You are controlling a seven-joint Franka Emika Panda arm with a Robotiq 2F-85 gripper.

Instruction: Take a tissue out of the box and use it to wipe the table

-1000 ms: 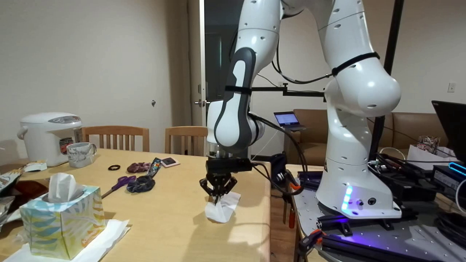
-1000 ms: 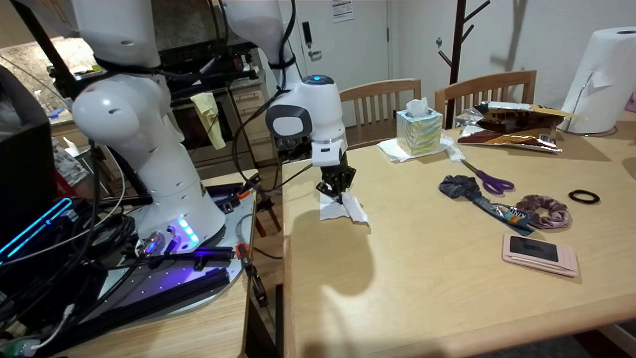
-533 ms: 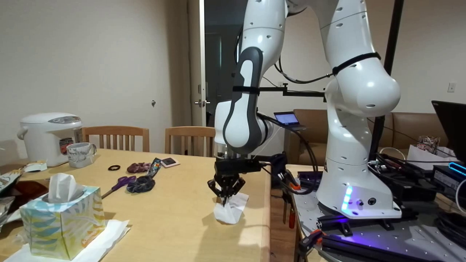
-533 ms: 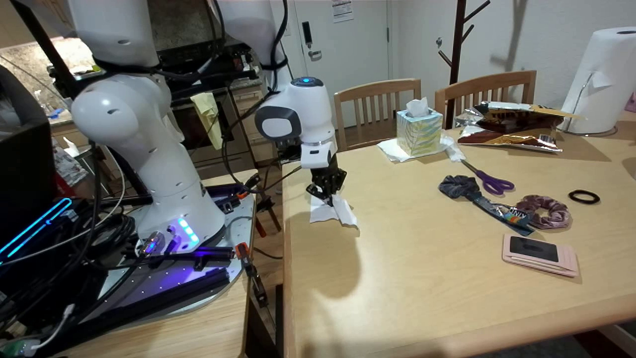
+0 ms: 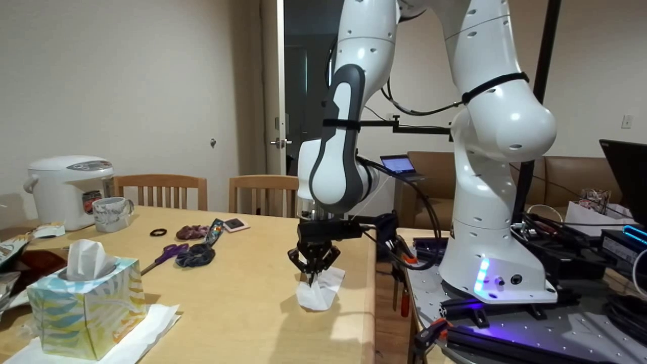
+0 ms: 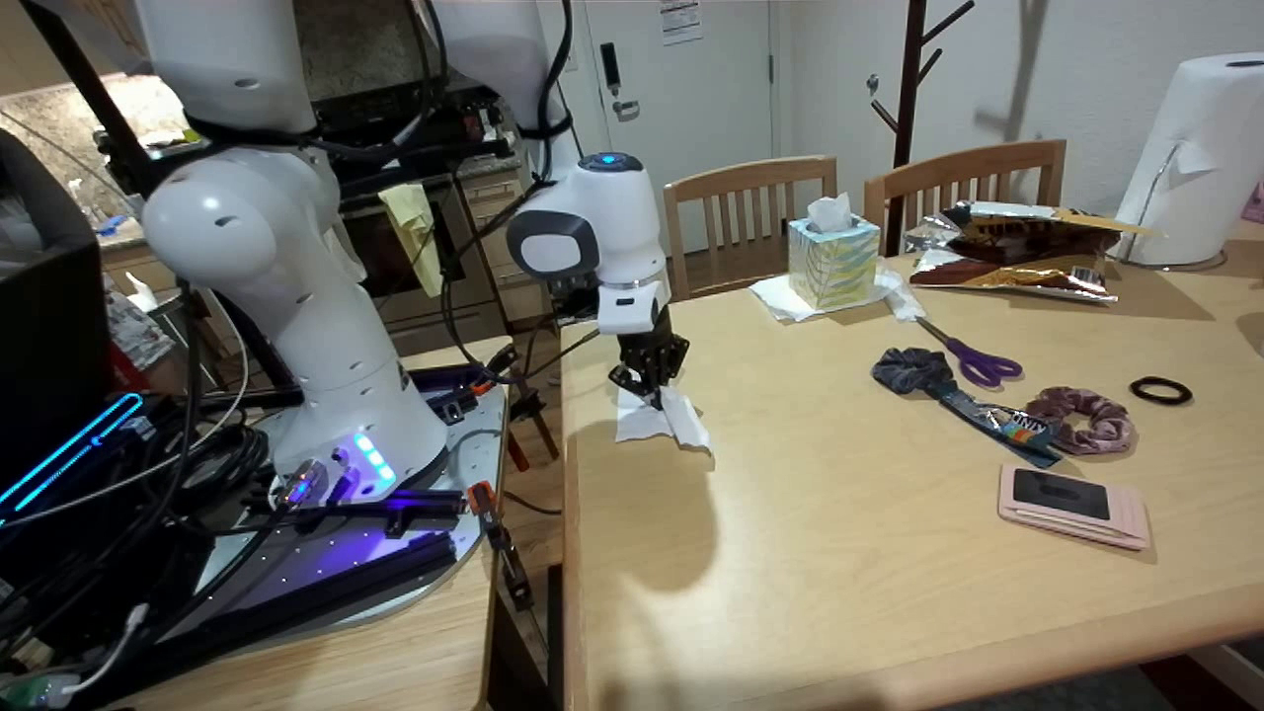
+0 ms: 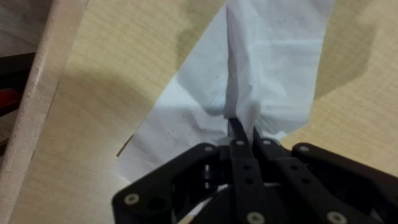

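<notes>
Can spot printing on the blue wrapper (image 6: 1017,427) and a red label (image 5: 92,198) on the water dispenser (image 5: 58,194), but cannot read either. Cannot see into the marbled mug (image 5: 111,216) beside it. Find a white tuft (image 6: 829,212) standing from the leaf-patterned tissue box (image 6: 829,269), set on white paper (image 6: 778,297) by the far edge of the bench (image 6: 869,573) in an exterior view. Find the tissue (image 7: 211,90) near the robot-side edge, with a raised fold pinched in the hand (image 7: 245,132).

Nothing can be read: lettering on the paper sign (image 6: 681,21) and the blue wrapper (image 6: 1002,423) is too small or blurred.
</notes>
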